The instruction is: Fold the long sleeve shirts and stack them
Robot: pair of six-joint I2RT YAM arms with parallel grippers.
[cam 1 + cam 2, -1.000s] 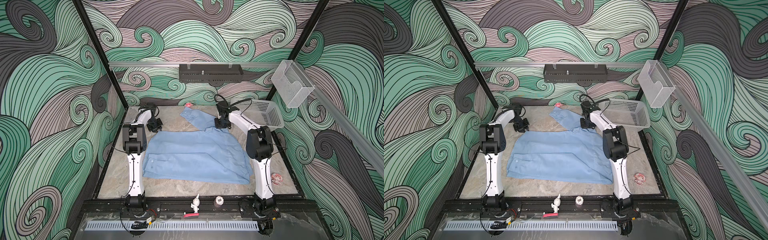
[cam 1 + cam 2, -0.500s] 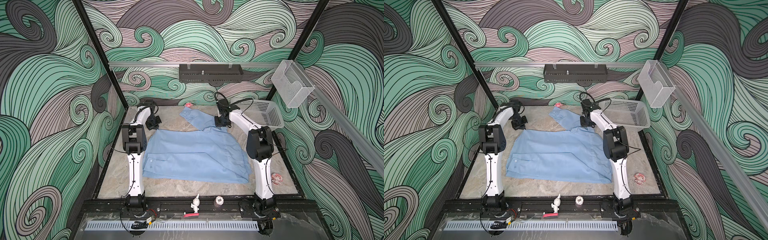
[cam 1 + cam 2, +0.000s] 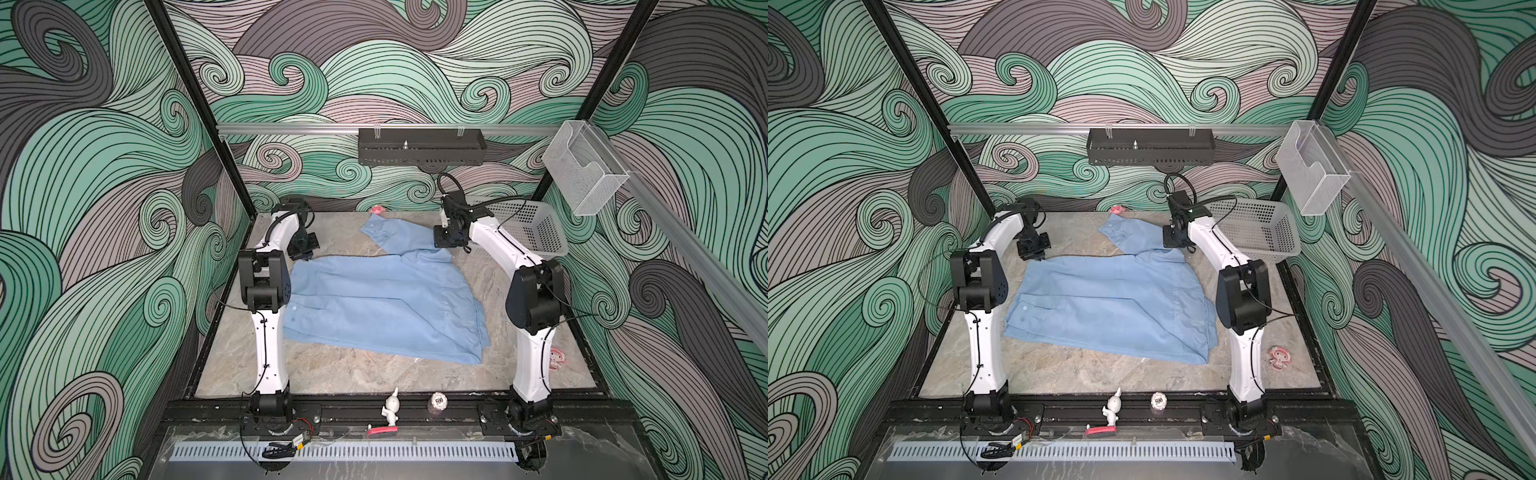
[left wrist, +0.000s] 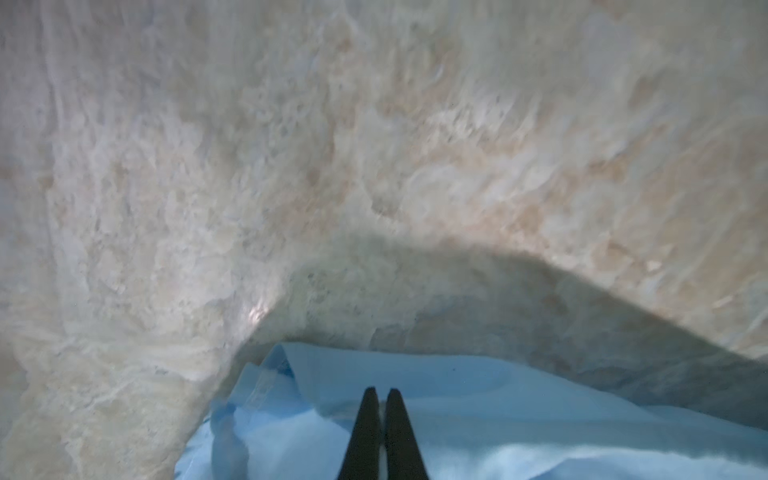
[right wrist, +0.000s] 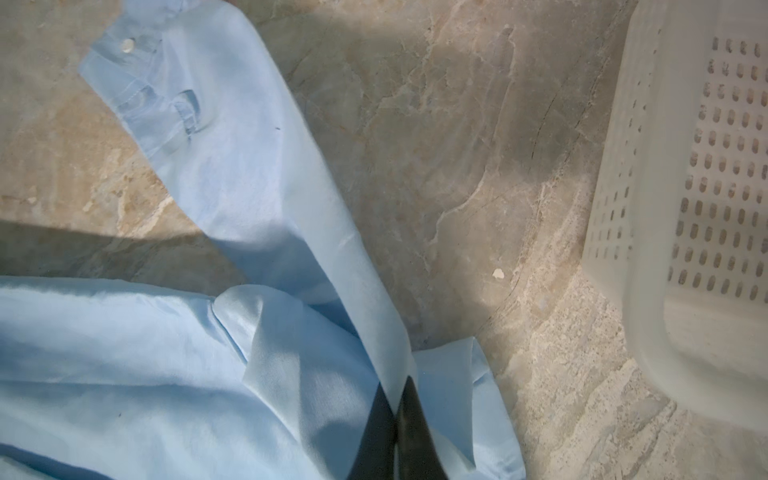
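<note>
The light blue long sleeve shirt (image 3: 382, 303) (image 3: 1108, 307) lies spread flat on the marble table, with one cuffed sleeve (image 3: 390, 235) (image 5: 249, 166) stretching toward the back wall. My left gripper (image 3: 305, 254) (image 3: 1034, 254) (image 4: 381, 390) is at the shirt's far left corner, shut, with the fabric edge (image 4: 332, 374) bunched around its tips. At the base of the sleeve, near the far right shoulder, my right gripper (image 3: 442, 245) (image 3: 1171, 245) (image 5: 401, 382) is shut on a pinched strip of sleeve cloth.
A white perforated basket (image 3: 536, 232) (image 3: 1262, 232) (image 5: 685, 208) stands at the back right, close to the right arm. A small pink thing (image 3: 377, 208) lies at the back wall and a pink sticker (image 3: 556, 359) at the right edge. A white figurine (image 3: 390, 407) and a chip (image 3: 439, 402) sit on the front rail.
Both grippers have closed their jaws on the shirt's far edge. The left gripper shifted slightly at the far left corner. The shirt's body has shifted, its near edge moving back.
</note>
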